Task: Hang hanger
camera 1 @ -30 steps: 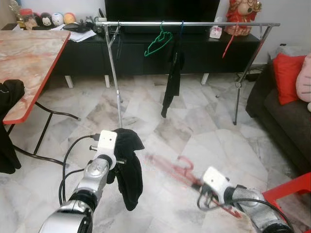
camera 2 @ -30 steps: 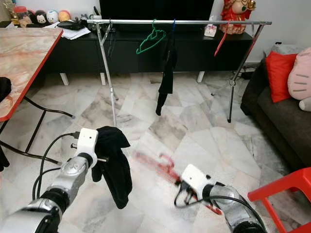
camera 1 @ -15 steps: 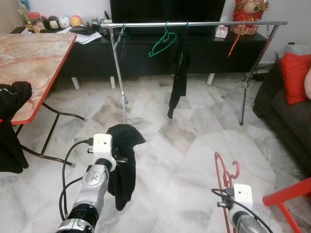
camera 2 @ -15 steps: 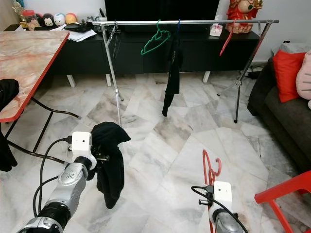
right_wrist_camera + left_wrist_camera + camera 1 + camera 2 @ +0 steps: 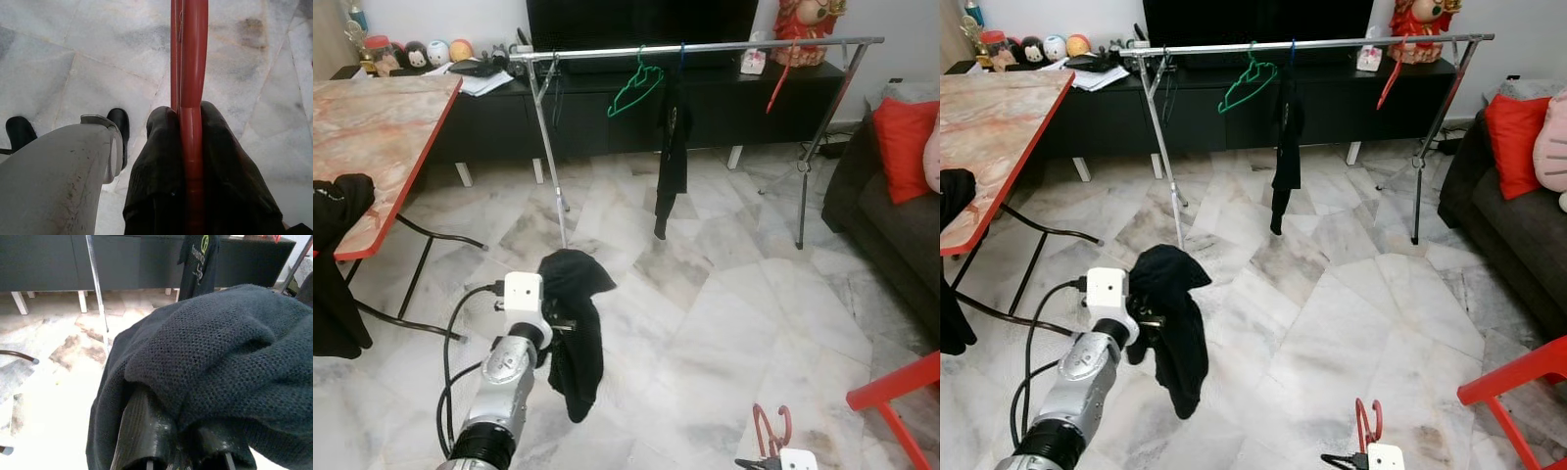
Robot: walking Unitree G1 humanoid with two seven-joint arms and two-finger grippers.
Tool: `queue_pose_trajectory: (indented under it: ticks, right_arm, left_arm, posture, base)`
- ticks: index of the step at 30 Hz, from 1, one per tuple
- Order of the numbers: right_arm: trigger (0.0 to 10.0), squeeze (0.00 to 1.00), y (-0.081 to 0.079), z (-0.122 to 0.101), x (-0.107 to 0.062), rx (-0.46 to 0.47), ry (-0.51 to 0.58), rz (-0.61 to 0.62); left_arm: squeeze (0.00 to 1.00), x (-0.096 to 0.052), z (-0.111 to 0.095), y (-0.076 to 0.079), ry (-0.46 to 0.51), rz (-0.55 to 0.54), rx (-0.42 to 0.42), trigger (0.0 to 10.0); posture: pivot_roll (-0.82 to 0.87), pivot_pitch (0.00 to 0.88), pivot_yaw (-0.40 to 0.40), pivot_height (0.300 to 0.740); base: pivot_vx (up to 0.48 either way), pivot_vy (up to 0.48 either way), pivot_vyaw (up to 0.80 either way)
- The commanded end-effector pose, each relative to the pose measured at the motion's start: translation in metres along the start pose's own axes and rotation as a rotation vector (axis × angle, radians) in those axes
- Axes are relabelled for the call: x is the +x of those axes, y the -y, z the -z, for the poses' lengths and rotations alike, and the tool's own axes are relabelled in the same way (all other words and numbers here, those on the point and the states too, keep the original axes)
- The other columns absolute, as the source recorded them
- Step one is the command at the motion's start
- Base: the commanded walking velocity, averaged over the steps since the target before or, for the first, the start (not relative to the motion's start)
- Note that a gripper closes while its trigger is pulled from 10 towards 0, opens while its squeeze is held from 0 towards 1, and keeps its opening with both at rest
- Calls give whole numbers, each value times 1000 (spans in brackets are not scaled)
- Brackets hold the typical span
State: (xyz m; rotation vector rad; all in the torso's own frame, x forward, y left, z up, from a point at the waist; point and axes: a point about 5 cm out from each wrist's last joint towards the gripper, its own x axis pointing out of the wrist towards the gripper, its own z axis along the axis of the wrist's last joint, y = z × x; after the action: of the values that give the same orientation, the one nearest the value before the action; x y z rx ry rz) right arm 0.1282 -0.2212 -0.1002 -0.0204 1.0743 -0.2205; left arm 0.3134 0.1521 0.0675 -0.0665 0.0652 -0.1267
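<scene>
- Left gripper: held out low over the marble floor, black garment draped over its fingers; grip cannot be told.
- Right gripper: fingers clamped on red hanger, well short of the rail.

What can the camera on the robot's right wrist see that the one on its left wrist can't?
The right wrist view has the red hanger pinched tight between the right gripper's jaws, with a pale curved object at the left. The left wrist view has the black cloth draped over the left gripper, plus the rack's pole and the dark cabinet. Both look down on the marble floor.
</scene>
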Motion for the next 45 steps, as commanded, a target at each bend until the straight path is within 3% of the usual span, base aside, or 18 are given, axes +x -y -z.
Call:
queue_pose_trajectory:
  ticks: [1, 4, 6, 16, 19, 25, 31, 40, 45]
  right_arm:
    - [10000, 0, -4, -8, 1, -1, 28, -9]
    - [10000, 0, -12, -15, 2, -99, 58, -46]
    - [10000, 0, -11, -13, 2, -48, 52, -30]
    - [10000, 0, -13, -3, 0, -74, 15, -47]
    - [10000, 0, -18, 0, 0, -180, -1, -78]
    - [10000, 0, -15, 3, -1, -150, -3, -54]
    - [10000, 0, -18, 3, -1, -109, 1, -59]
    - [10000, 0, -26, -7, 1, -152, 23, -72]
    - [10000, 0, -26, -8, 1, -105, 31, -76]
  left_arm:
    - [0, 2, -11, 1, 43, 9, 7, 10000]
    - [0, 2, -14, -1, 55, 1, -2, 10000]
    - [0, 1, -14, -2, 55, -7, -10, 10000]
    - [0, 0, -12, 1, 32, -5, -19, 10000]
    - [0, 3, -13, 5, 23, 1, -22, 10000]
    - [0, 4, -15, 4, 22, -4, -26, 10000]
    - [0, 4, -16, 4, 16, -4, -22, 10000]
    - [0, 6, -18, 4, 17, 1, -20, 10000]
    - [0, 5, -18, 5, 16, 0, -22, 10000]
  posture:
    - [-107, 0, -1, 740]
    - [-105, 0, -3, 740]
    - [-104, 0, -2, 740]
    - [-108, 0, -4, 740]
    - [-109, 0, -4, 740]
    - [-107, 0, -6, 740]
    - [-103, 0, -7, 740]
    - [-104, 0, -4, 740]
    - [-101, 0, -6, 740]
  base:
    - [0, 0, 0]
    - [0, 0, 0]
    - [0, 0, 0]
    - [0, 0, 0]
    - [0, 0, 0]
    - [0, 0, 771]
    - [0, 372, 71]
    - [0, 401, 70]
    - [0, 399, 640]
